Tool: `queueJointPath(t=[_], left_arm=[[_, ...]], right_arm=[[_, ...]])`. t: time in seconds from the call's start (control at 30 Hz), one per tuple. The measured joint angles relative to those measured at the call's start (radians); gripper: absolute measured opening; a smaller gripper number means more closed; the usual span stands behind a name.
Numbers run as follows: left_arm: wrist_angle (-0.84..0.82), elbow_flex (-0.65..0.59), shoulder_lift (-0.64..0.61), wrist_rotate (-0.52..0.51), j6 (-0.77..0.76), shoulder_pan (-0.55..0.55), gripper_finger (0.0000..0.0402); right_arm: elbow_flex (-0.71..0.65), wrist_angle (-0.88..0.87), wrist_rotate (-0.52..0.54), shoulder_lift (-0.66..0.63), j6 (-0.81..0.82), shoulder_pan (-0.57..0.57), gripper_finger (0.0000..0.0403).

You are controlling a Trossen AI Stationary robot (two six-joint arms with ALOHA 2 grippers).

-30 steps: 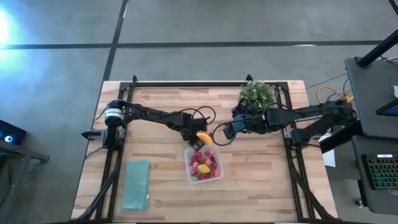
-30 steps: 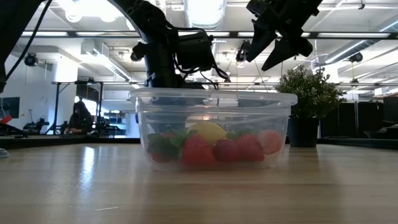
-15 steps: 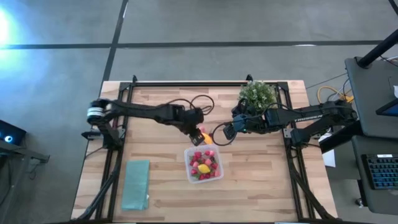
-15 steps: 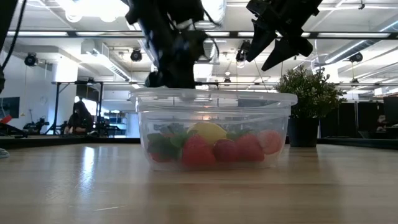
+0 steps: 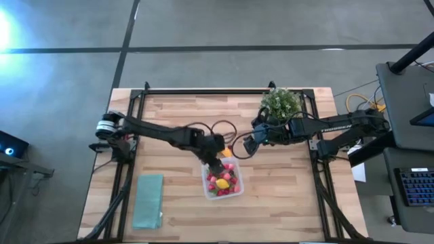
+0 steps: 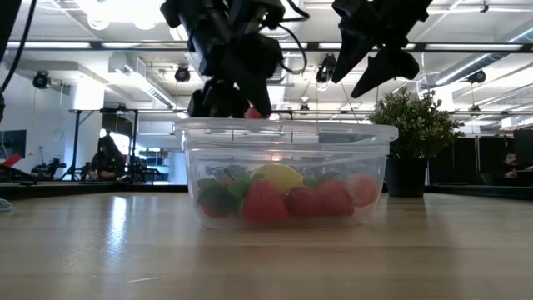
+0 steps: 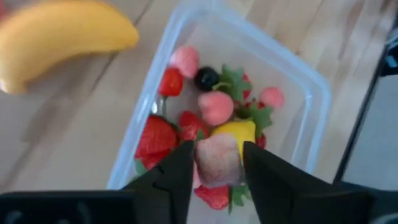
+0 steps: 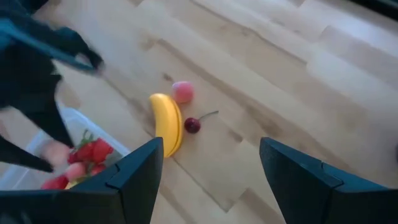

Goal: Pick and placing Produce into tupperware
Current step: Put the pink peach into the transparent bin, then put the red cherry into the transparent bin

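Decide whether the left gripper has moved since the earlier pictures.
Yes. In the high view the left gripper has shifted from beside the tupperware to over it, carrying a pink piece.

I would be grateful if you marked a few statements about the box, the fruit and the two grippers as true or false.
1. The left gripper is over the box with a pinkish piece between its fingers. True.
2. The banana lies inside the box. False: it lies on the table, outside the box.
3. The right gripper is empty, with its fingers apart. True.
4. A cherry and a pink fruit lie on the table near the banana. True.
5. The box is empty. False: it holds strawberries, a lemon and other pieces.
6. The plant stands by the left arm. False: it stands by the right arm.
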Motion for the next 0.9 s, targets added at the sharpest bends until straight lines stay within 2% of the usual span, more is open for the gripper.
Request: queueJointPath(t=[0.23,0.43,0.57,0.7,0.9], left_arm=[[0.007,0.0,0.044,0.044,-0.08,-0.018,0.0199],[-0.005,0.0,-0.032,0.06,-0.072,-0.018,0.024],[-0.06,0.0,-0.113,-0.041,-0.043,-0.027,0.0242],[-0.151,-0.004,-0.202,-0.185,0.06,-0.064,0.0242],[-0.235,-0.028,-0.305,-0.363,0.131,-0.125,0.0242]], right_arm=[[0.0,0.005,-0.073,0.009,0.047,-0.001,0.0258],[0.003,0.004,-0.175,0.109,0.124,-0.013,0.0258],[0.002,0.014,-0.226,0.224,0.132,-0.035,0.0258],[0.018,0.028,-0.274,0.316,0.129,-0.081,0.0258],[0.127,0.041,-0.339,0.44,0.052,-0.161,0.0258]])
